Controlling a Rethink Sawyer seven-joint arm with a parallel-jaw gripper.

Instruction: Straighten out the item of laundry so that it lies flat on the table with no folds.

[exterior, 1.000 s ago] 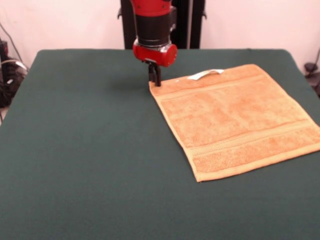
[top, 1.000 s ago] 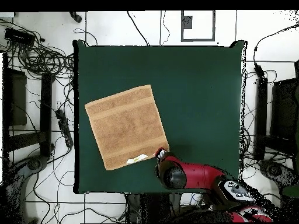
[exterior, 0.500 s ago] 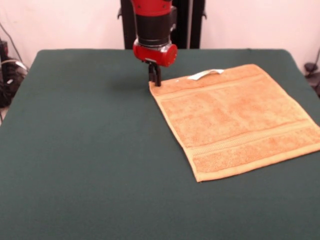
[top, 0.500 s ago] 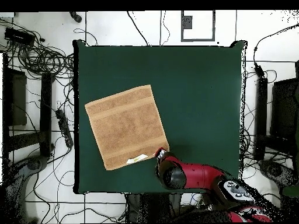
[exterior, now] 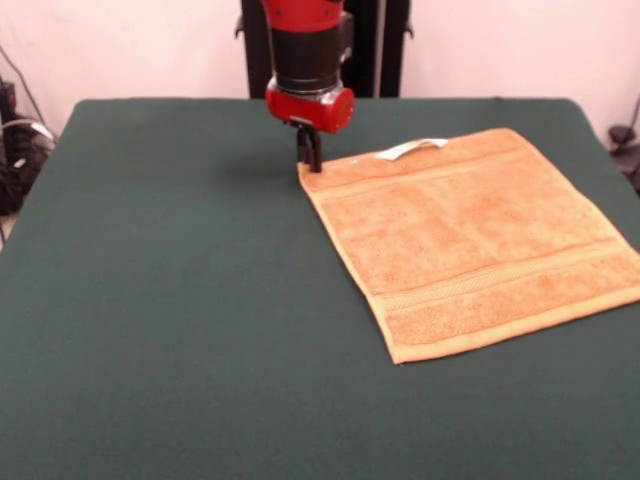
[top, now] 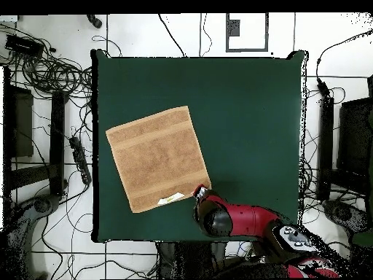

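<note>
The gripper (exterior: 309,160) hangs from the red and black arm (exterior: 306,60) with its tips down at the far left corner of the towel (exterior: 470,240), as seen from the front. The two dark fingers sit close together at that corner, but whether they pinch the cloth or only rest beside it cannot be told. The towel lies spread flat on the table (exterior: 170,300), with no fold visible, turned at a slight angle to the table edges. Two smoother woven bands run across it, one near the far edge and one near the near edge. A small white tag (exterior: 411,149) projects from the far edge, just beside the gripper. In the overhead view the towel (top: 157,158) occupies the left half of the table (top: 248,109), close to its left edge, and the arm (top: 240,221) reaches in over the bottom edge.
</note>
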